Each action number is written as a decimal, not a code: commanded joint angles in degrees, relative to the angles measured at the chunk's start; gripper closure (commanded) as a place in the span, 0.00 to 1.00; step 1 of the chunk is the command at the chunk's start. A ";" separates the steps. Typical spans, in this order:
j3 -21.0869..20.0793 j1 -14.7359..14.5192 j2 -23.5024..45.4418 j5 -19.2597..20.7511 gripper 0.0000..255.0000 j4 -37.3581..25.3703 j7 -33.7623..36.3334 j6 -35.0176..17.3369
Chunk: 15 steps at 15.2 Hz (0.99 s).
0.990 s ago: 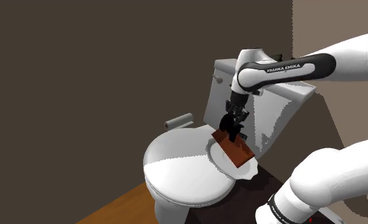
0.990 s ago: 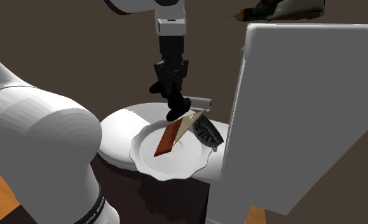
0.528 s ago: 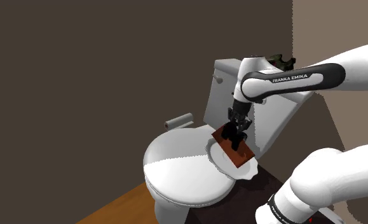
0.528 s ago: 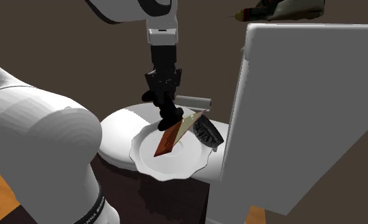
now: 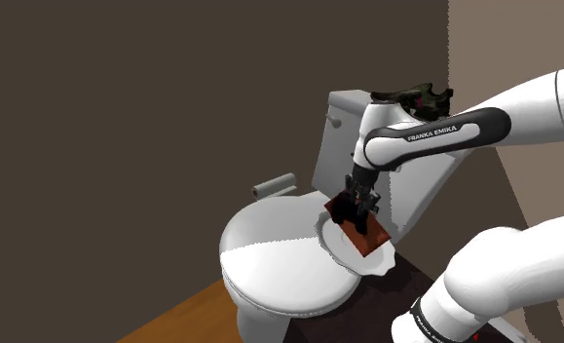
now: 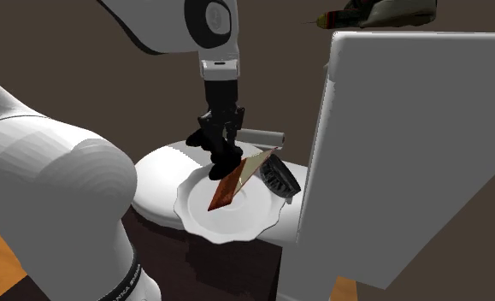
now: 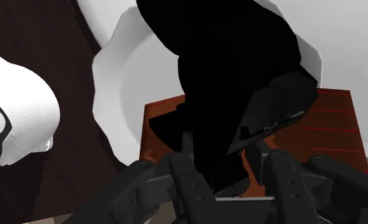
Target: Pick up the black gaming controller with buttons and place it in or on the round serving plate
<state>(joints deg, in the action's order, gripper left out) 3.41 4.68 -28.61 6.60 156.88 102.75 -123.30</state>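
In the wrist view a black controller (image 7: 227, 76) is clasped between my gripper's (image 7: 230, 168) fingers and juts out over the round white plate (image 7: 112, 76). A flat red-brown slab (image 7: 328, 127) leans on that plate right under it. From the second exterior view my gripper (image 6: 222, 162) hangs just above the slab's (image 6: 224, 192) upper end, over the plate (image 6: 211, 222). The shoulder view puts the gripper (image 5: 359, 207) over the same slab (image 5: 367, 234) and plate (image 5: 372, 261), beside the toilet.
A dark ribbed object (image 6: 279, 180) lies at the plate's rim against the white tank (image 6: 391, 154). A greenish thing (image 5: 421, 95) sits on the tank. The toilet lid (image 5: 280, 258) and a paper roll (image 5: 273, 185) are close by. My arm's white base (image 6: 57, 214) crowds the near side.
The gripper has sunk a little and shifted toward the second exterior view's left, still over the plate. Its hand has turned somewhat. The slab and the dark ribbed object have not moved.
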 commanded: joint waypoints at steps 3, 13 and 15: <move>0.12 0.24 2.84 0.34 1.00 1.88 0.31 -3.72; 0.10 0.38 4.47 0.47 1.00 2.75 0.46 -6.22; 0.11 0.38 4.46 0.48 0.00 2.76 0.46 -6.22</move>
<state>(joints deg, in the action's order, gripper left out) 3.51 5.06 -24.14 7.07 159.64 103.21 -129.51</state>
